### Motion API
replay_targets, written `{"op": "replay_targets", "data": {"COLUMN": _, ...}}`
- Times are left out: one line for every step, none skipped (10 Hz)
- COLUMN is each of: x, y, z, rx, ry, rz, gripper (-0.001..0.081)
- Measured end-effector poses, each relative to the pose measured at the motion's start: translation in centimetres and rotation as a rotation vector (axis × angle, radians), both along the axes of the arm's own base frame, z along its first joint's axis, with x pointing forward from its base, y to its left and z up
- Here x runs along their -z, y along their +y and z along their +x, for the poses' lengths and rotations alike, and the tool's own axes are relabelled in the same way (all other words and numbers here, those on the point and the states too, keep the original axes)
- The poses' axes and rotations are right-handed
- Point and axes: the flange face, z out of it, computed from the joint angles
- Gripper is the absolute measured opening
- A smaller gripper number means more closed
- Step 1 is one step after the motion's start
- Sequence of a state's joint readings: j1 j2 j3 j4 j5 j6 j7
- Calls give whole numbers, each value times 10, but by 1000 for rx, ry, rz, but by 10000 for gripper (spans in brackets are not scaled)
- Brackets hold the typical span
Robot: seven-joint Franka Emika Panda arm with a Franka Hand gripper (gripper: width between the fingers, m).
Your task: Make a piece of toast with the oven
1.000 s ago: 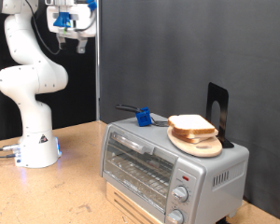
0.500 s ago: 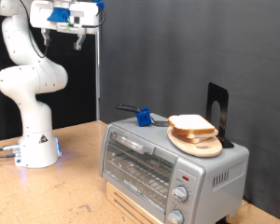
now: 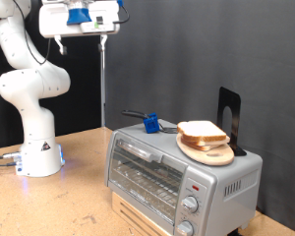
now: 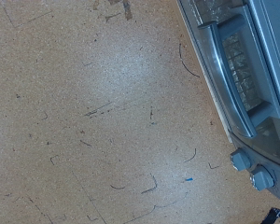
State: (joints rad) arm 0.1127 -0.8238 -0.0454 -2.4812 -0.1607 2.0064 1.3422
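The piece of toast [image 3: 202, 131] sits atop the closed oven [image 3: 177, 169], untouched; our high pincer is wide open.

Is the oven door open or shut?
Shut. The oven has its glass door upright against the front, the handle across the top. The toast sits outside, on the round board on top.

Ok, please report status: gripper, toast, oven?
Gripper high near the exterior view's top, holding nothing seen. Piece of toast on round board atop oven. Oven door shut.
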Motion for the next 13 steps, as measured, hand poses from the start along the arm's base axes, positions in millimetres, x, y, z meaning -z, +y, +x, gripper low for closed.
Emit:
{"op": "replay_targets", "data": {"x": 2, "y": 0, "z": -2, "rx": 26, "ry": 28, "rz": 21, "gripper": 808}}
{"op": "replay_targets", "data": {"x": 3, "y": 1, "z": -6, "rx": -23, "ry": 82, "rz": 71, "gripper": 808}}
{"op": "replay_targets", "data": {"x": 3, "y": -1, "z": -8, "rx": -110, "ry": 146, "rz": 118, "gripper": 808}}
{"op": "replay_targets", "data": {"x": 4, "y": -5, "z": -3, "rx": -210, "ry": 194, "rz": 156, "gripper": 808}}
{"op": "replay_targets", "data": {"x": 8, "y": -9, "z": 9, "rx": -316, "ry": 230, "rz": 190, "gripper": 808}}
{"op": "replay_targets", "data": {"x": 15, "y": -12, "z": 23, "rx": -369, "ry": 251, "rz": 200, "gripper": 808}}
{"op": "replay_targets", "data": {"x": 18, "y": -10, "z": 36, "rx": -391, "ry": 268, "rz": 190, "gripper": 808}}
{"op": "replay_targets", "data": {"x": 18, "y": -10, "z": 35, "rx": -384, "ry": 267, "rz": 193, "gripper": 808}}
{"op": "replay_targets", "data": {"x": 19, "y": -10, "z": 31, "rx": -455, "ry": 291, "rz": 215, "gripper": 808}}
{"op": "replay_targets", "data": {"x": 18, "y": -11, "z": 28, "rx": -570, "ry": 316, "rz": 252, "gripper": 808}}
{"op": "replay_targets", "data": {"x": 19, "y": -13, "z": 32, "rx": -670, "ry": 304, "rz": 274, "gripper": 808}}
{"op": "replay_targets", "data": {"x": 23, "y": -13, "z": 42, "rx": -711, "ry": 279, "rz": 278, "gripper": 808}}
{"op": "replay_targets", "data": {"x": 27, "y": -10, "z": 55, "rx": -728, "ry": 273, "rz": 272, "gripper": 808}}
